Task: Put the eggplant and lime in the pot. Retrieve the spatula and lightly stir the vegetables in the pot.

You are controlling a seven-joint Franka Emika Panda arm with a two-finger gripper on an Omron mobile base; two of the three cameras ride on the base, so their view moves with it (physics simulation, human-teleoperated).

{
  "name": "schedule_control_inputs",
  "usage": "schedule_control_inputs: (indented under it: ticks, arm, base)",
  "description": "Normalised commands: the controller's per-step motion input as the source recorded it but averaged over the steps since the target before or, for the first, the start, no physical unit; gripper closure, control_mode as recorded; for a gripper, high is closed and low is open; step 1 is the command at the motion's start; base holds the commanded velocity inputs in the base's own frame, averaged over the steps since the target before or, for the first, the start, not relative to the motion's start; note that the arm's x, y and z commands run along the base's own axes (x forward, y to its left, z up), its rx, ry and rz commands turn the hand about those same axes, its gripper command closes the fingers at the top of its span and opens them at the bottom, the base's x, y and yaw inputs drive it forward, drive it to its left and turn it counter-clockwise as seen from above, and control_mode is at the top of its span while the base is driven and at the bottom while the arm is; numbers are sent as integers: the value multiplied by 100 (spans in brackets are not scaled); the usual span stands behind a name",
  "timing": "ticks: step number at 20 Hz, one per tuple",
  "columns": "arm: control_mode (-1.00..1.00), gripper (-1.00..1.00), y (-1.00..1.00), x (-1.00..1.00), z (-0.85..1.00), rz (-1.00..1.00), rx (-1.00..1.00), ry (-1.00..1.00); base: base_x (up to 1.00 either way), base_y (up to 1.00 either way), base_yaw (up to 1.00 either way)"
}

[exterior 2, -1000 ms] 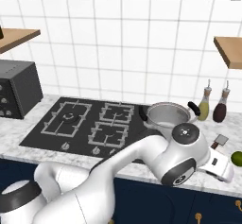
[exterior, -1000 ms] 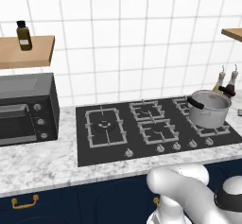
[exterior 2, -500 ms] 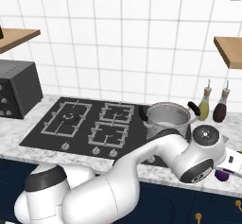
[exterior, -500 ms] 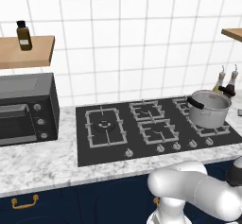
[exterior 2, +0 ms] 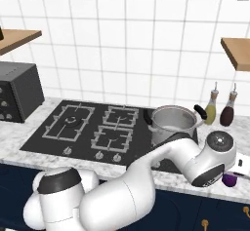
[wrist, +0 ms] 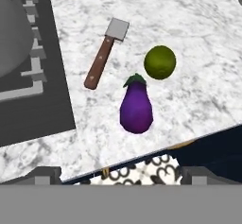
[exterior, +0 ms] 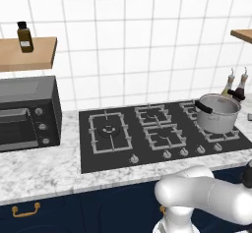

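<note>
Left base view: the pot point(exterior: 217, 112) sits on the far-right burner of the hob point(exterior: 157, 133), empty as far as this angle shows, so nothing has been loaded yet. Its placement on the burner nearest the vegetables keeps the carry short. The arm's white body bends low past the right edge, toward the desk point(exterior: 44, 170) beyond the hob.

Right base view: the pot point(exterior 2: 172, 120) has two bottles point(exterior 2: 219, 109) just behind and to its right. The arm reaches over the front of the desk point(exterior 2: 12, 144) to the right of the pot, wrist hanging above a purple patch at the desk's edge, judged to be the eggplant point(exterior 2: 228, 180).

Hand view: the two fingers point(wrist: 118, 173) show as dark tips at the bottom corners, spread wide with nothing between them. Eggplant point(wrist: 136, 107) lies ahead of the fingers, roughly centred between them, stem pointing away. Lime point(wrist: 159, 62) lies just beyond it, slightly toward the right finger, not touching. Spatula point(wrist: 104, 52) lies farther out toward the left finger, handle nearer, blade away. Pot wall point(wrist: 12, 38) is far off to the left-finger side.

Judgement: the fingers are spread and centred over the eggplant for a first descent, which is not yet started. The eggplant lies close to the desk edge, so a nudge could roll it off.
</note>
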Motion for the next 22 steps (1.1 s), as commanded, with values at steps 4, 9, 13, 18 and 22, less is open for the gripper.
schedule_control_inputs:
  ticks: [4, 9, 13, 18, 22]
  arm:
    - [-100, -100, -15, 25, -39, 4, 0, 1]
    - [-100, -100, -29, 26, -14, 2, 0, 9]
    - [-100, -100, -34, 27, -5, 2, 0, 14]
    - [-100, -100, -16, 19, -9, 1, 1, 10]
    - [-100, -100, -3, 5, -21, 2, 6, 2]
  base:
    - [0, 0, 0]
    - [0, 0, 0]
    - [0, 0, 0]
    - [0, 0, 0]
    - [0, 0, 0]
